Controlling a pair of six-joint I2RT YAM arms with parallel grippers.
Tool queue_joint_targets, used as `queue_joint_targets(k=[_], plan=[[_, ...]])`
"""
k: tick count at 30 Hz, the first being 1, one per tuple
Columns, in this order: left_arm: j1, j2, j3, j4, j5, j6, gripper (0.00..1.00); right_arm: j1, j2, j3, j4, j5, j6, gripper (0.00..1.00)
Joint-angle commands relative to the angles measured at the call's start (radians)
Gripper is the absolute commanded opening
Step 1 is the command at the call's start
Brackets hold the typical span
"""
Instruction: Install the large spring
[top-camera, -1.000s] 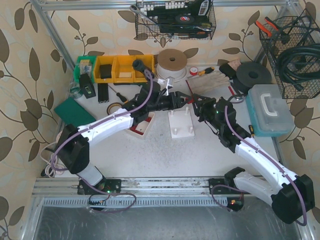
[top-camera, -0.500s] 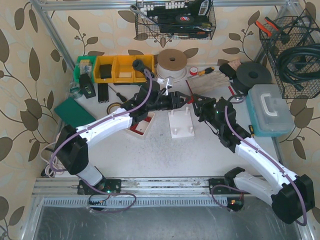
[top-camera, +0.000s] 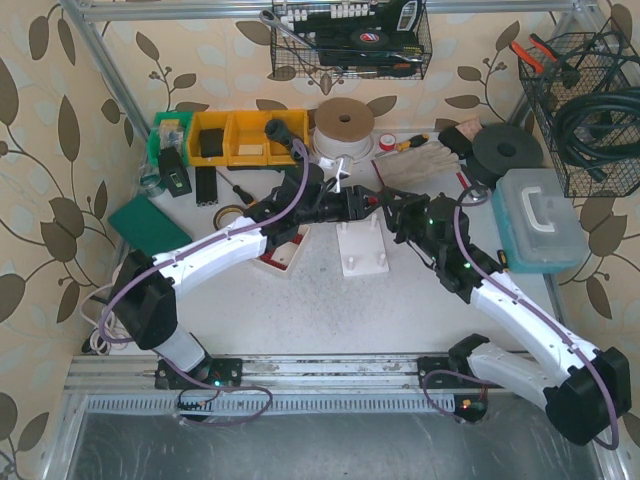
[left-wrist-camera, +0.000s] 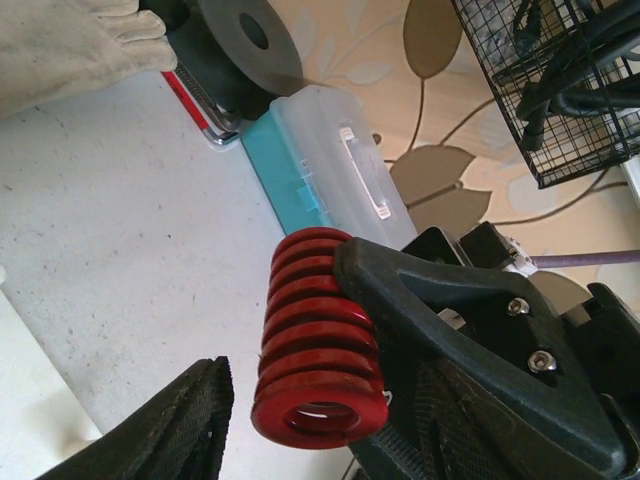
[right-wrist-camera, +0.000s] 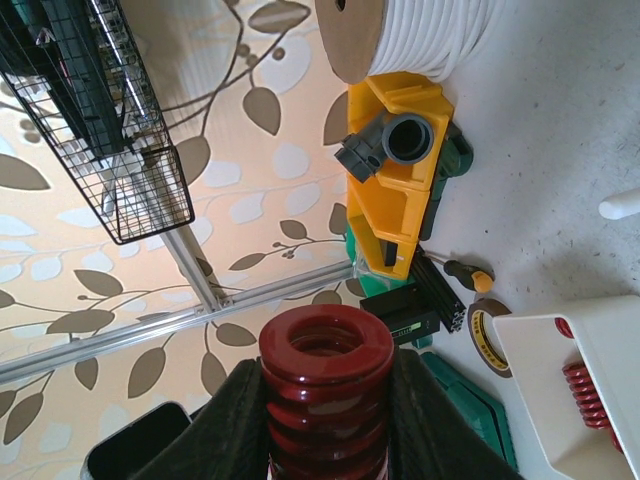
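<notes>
1. The right gripper (right-wrist-camera: 325, 425) is clamped on the spring (right-wrist-camera: 325, 375). Its 2 fingers (right-wrist-camera: 235, 420) press on opposite sides of the red coils. The top coil stands free above the fingertips.

2. The left gripper (top-camera: 366, 202) stands parted around the same spring and does not hold it. In the left wrist view, 1 left finger (left-wrist-camera: 175, 425) sits beside the bottom coil with a narrow gap of table showing between them. The second left finger is mostly hidden behind a right finger (left-wrist-camera: 460, 330), which lies against the coils.

3. From above, both grippers meet nose to nose over the far edge of the white fixture (top-camera: 360, 250). The fixture's pegs are bare.

4. Room for moving:
- Near side: bare table (top-camera: 330, 320) runs from the fixture to the arm bases.
- Left: a tray (top-camera: 285, 252) of small red springs lies just beside the fixture, partly under the left arm.
- Right: a teal toolbox (top-camera: 540, 222) stands near the right arm's elbow.
- Far side: gloves (top-camera: 420, 165), a spool (top-camera: 345, 122) and yellow bins (top-camera: 250, 138) line the back edge, close behind the grippers.
</notes>
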Motion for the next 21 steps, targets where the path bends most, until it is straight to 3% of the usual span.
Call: queue_joint_targets(k=[1,13,21], plan=[[-0.014,-0.007,0.029,0.013,0.005,0.024,0.54,0.016,0.019,0.039,0.023,0.029,0.02,0.0],[-0.014,-0.013,0.033,-0.003,0.003,0.027,0.27,0.027,0.011,0.041,0.017,0.055,0.012,0.0],[-0.014,-0.011,0.034,-0.013,0.0,0.027,0.22,0.032,0.004,0.03,0.015,0.054,0.01,0.0]])
